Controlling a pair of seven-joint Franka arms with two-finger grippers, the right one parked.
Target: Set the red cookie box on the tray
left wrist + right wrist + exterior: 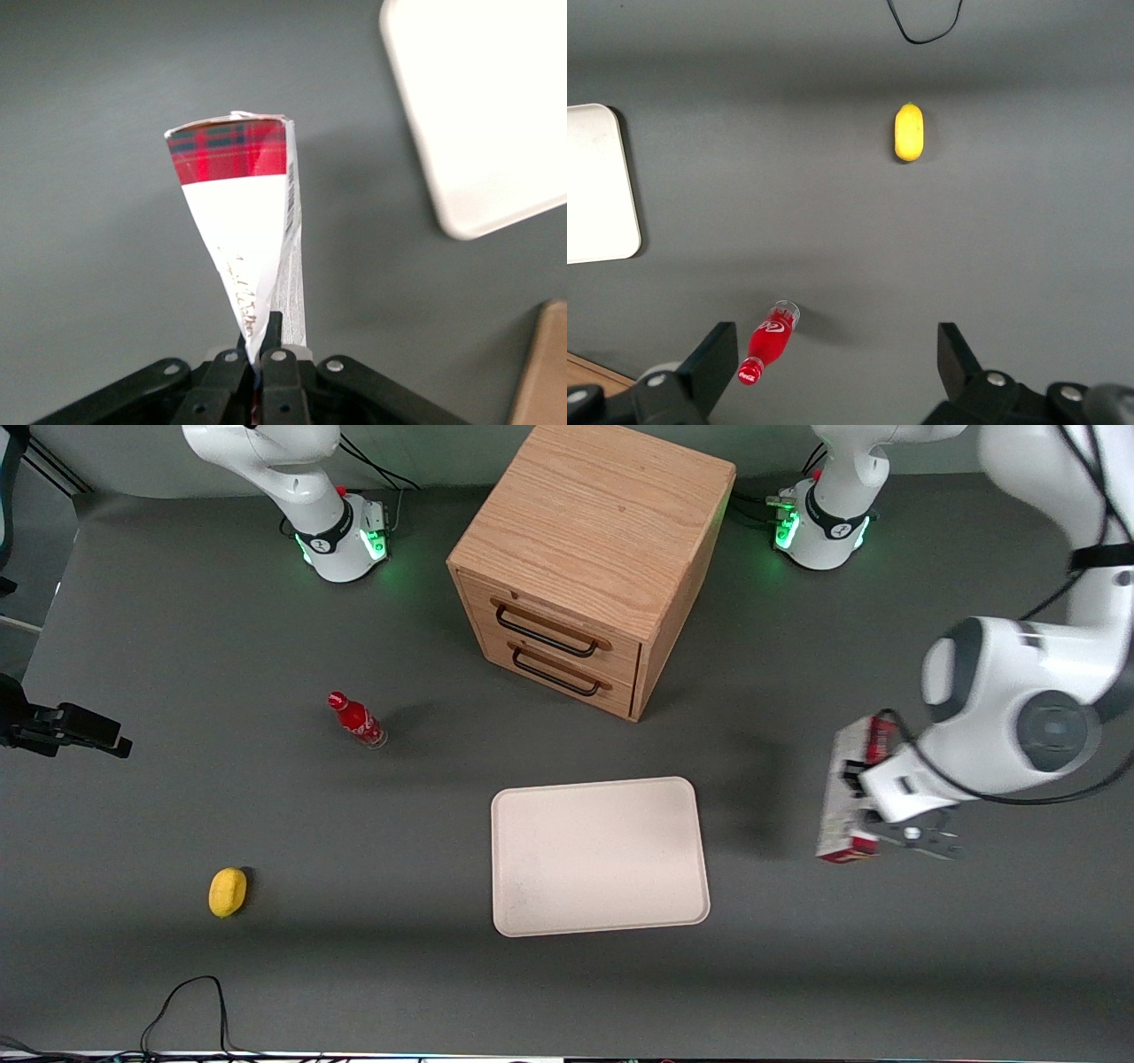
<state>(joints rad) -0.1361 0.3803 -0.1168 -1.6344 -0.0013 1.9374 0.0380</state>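
Note:
The red cookie box (pixel 843 790) is a flat carton with red ends and a whitish face. My left gripper (pixel 861 790) is shut on it and holds it on edge above the table, beside the tray toward the working arm's end. In the left wrist view the box (pixel 244 221) runs out from between the fingers (pixel 276 329), its red plaid end farthest from them. The cream-white tray (pixel 599 856) lies flat and bare in the middle of the table; a corner of it shows in the left wrist view (pixel 478 115).
A wooden two-drawer cabinet (pixel 592 558) stands farther from the front camera than the tray. A small red bottle (pixel 356 720) and a yellow lemon-like object (pixel 227 891) lie toward the parked arm's end. A black cable (pixel 186 1001) lies at the near edge.

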